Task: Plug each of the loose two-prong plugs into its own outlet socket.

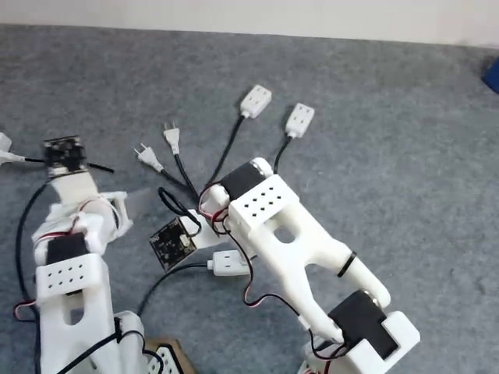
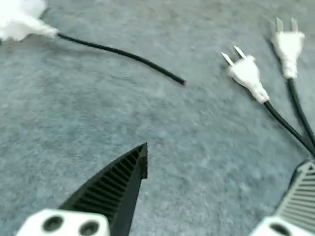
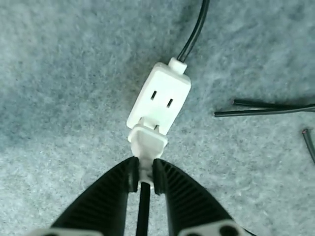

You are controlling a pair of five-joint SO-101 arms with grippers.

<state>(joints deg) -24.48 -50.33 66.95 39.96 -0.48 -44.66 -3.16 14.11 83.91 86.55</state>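
The high view looks steeply down on the table [image 1: 390, 117] from above, over both arms. The left wrist view sits just behind the left end effector [image 2: 224, 157], facing the loose plugs [image 2: 248, 76] ahead of its tips, which the high view also takes in. The right wrist view looks along the right end effector [image 3: 144, 172], very near the gripped plug [image 3: 147, 142] and socket [image 3: 160, 98] just beyond its tips.

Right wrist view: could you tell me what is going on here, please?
The right arm's fingers are shut on a white plug, whose prongs meet the end of an outlet socket; it does not look fully pushed in. The left arm's fingers are open above the grey carpet, near two loose plugs. Two spare sockets lie farther back, unplugged.
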